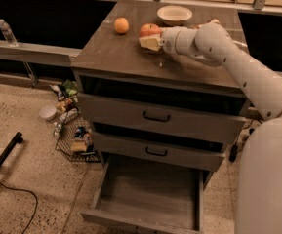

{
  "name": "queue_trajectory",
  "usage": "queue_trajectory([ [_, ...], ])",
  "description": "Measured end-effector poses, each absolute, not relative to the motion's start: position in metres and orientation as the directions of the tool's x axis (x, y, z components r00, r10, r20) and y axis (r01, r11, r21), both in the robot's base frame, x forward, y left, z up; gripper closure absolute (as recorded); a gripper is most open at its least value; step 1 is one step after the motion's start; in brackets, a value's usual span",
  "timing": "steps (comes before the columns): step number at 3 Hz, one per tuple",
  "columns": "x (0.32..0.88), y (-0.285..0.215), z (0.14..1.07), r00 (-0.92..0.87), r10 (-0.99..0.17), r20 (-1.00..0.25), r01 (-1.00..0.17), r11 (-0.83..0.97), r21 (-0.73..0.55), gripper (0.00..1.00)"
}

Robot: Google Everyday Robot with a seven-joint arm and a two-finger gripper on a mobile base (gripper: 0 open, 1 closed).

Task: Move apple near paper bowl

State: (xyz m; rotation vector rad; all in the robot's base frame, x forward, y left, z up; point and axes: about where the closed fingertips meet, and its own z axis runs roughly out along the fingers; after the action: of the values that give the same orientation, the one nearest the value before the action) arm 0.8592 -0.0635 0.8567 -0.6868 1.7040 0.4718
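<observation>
Apple (pixel 149 29) on desk (pixel 113 57), between orange fruit (pixel 121 25) and paper bowl (pixel 174 14), apart from both; end effector (pixel 149 43) against apple's near side, grip impossible to tell

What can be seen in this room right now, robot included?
apple: one, red, cabinet top, just behind the hand
orange fruit: one, orange, cabinet top, left of the apple
paper bowl: one, off-white, back of the cabinet top
cabinet: one, grey-brown, lowest drawer open
water bottle: one, clear, far left
wire basket: one, dark, left of the cabinet
arm: one, white, reaching across the cabinet top
hand: one, cream, at the apple
</observation>
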Motion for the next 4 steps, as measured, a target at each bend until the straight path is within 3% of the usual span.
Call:
queue_trajectory([
  [2,0.903,-0.134,0.875,-0.136,-0.198,-0.971,-0.524,0.846,-0.099,1.00],
  [3,0.923,-0.147,0.878,-0.142,-0.199,-0.970,-0.499,0.860,-0.104,1.00],
  [4,0.938,-0.150,0.880,-0.146,-0.200,-0.969,-0.490,0.866,-0.105,0.90],
])
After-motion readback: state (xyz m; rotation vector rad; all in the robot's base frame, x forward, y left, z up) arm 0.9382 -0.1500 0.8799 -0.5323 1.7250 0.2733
